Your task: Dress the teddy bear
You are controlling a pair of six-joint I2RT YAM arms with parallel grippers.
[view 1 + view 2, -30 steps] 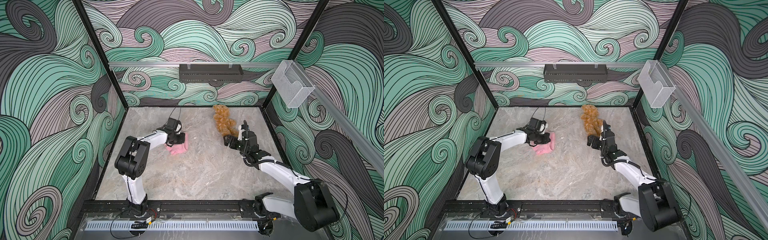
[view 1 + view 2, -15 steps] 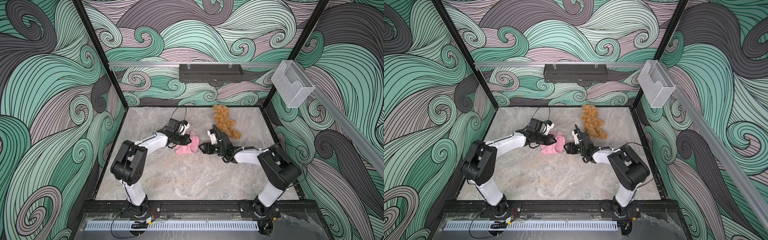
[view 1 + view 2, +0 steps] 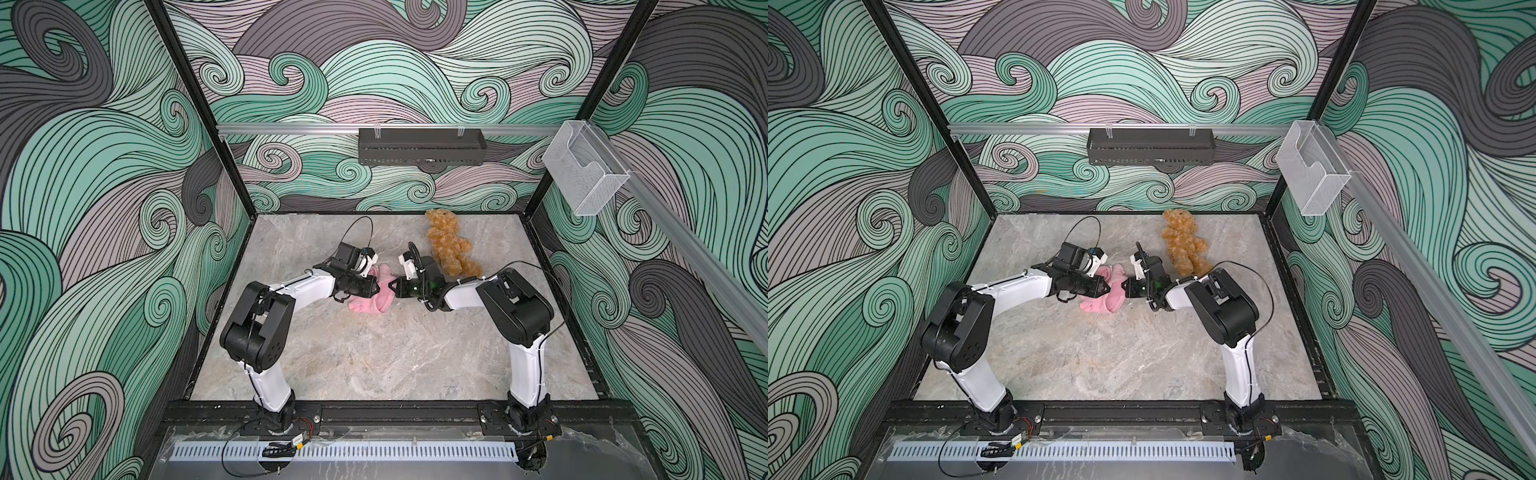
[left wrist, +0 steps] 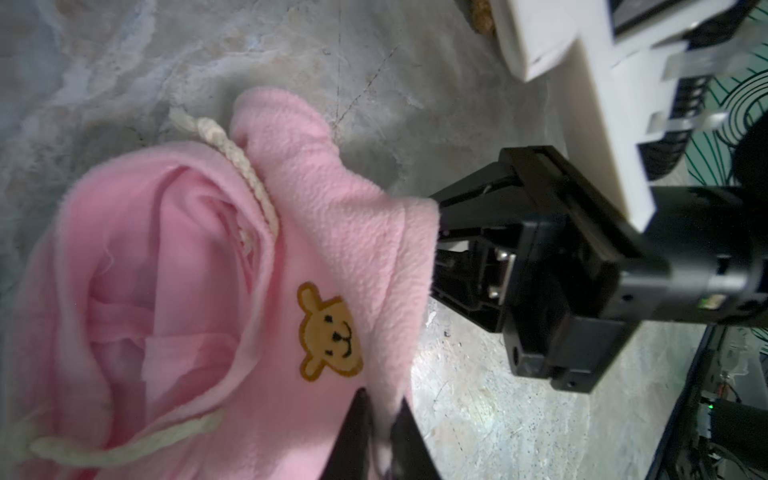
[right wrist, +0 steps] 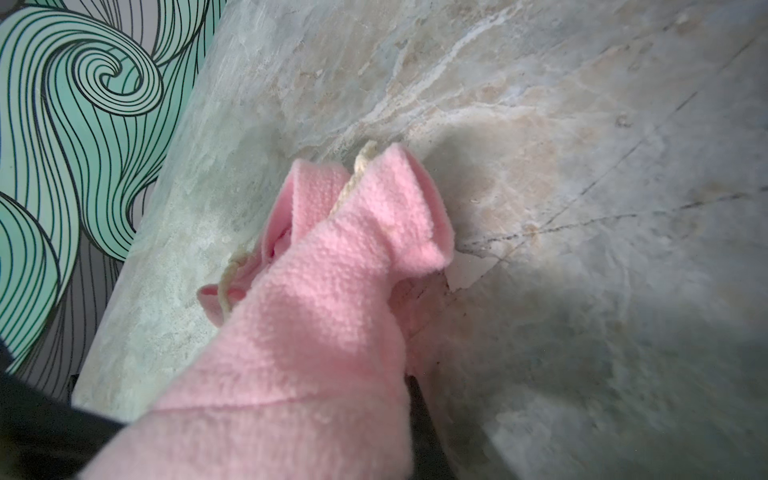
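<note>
The teddy bear (image 3: 451, 245), a small golden-brown plush toy with curly fur, lies undressed on the grey marble-patterned tabletop (image 3: 374, 365) near its back edge, right of centre in both top views. It sits just behind the right arm's wrist and touches neither gripper. The work is at the table's middle, where both arms meet over a small pink fleece hoodie (image 3: 372, 293) with a cream drawstring (image 4: 249, 183) and an orange bear-face patch (image 4: 328, 336).

The left gripper (image 4: 380, 415) has its fingers close together with a fold of the hem between them. The right gripper (image 3: 392, 284) faces it and is closed on the opposite edge, its fingertips buried in fleece. With one grip on each side, the pair appears set to draw the crumpled garment open and flat, so that an opening can be found for the bear. The dressing itself has not begun. The soft fleece may slip from such narrow pinches.
</note>
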